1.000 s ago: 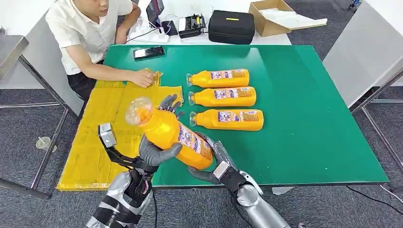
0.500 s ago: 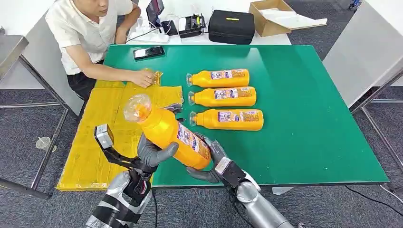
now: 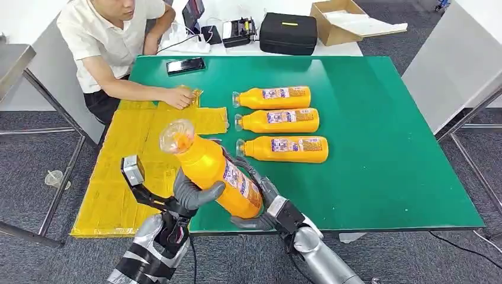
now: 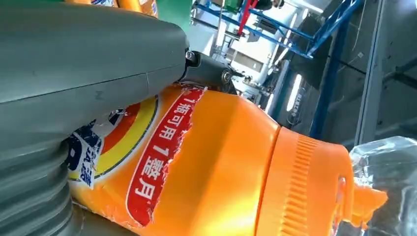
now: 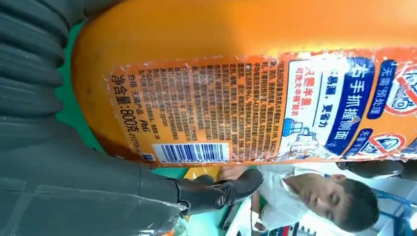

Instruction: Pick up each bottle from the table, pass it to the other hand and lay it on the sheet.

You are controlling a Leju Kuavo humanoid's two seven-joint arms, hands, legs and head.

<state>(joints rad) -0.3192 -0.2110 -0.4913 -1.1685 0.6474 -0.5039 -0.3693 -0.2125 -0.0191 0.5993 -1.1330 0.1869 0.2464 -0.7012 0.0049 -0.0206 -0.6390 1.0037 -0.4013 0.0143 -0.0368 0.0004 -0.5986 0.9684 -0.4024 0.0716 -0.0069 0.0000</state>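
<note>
I had the orange bottle (image 3: 210,168) tilted in mid-air over the table's near edge, both hands on it — the left hand (image 3: 190,194) wrapped round its middle, the right hand (image 3: 259,204) cupping the base, as a handover needs. Beyond, the yellow sheet (image 3: 127,160) lay to the left for it; three more bottles (image 3: 278,123) waited in a row on the green table (image 3: 379,148), and a person's hand (image 3: 176,97) rested on the sheet's far corner — steadying it, I judged.

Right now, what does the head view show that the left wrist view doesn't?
Head view alone: the yellow sheet, the right hand under the held bottle's base, a person. Left wrist view alone: the red label strip with its print, and the ribbed cap collar. Both: bottles lying on the green table, the held bottle and the left hand gripping it.
</note>
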